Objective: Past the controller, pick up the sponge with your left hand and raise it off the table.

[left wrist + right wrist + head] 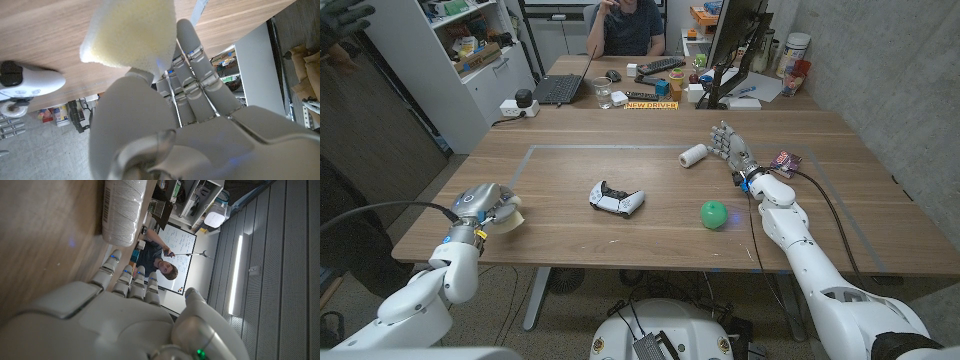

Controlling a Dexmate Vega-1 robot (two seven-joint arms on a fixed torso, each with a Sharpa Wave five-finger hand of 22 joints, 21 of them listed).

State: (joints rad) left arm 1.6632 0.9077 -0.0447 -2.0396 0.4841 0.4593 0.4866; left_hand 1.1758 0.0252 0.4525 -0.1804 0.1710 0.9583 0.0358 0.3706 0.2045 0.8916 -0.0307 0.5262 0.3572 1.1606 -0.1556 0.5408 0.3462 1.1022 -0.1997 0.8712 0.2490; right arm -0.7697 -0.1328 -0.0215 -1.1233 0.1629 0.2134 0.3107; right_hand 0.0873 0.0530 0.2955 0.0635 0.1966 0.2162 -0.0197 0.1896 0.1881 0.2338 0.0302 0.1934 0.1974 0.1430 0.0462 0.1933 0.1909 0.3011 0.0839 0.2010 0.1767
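The pale yellow sponge sits in my left hand near the table's front left edge, left of the controller. In the left wrist view the sponge is pinched between the thumb and the fingers of my left hand, with the wood close behind it; whether it touches the table I cannot tell. The white controller lies beyond it. My right hand stands open at the right, fingers pointing away, beside a white roll.
A green ball lies right of the controller, and a small red packet lies by my right wrist. The white roll is just left of my right hand. At the table's far end are a laptop, a monitor and a seated person.
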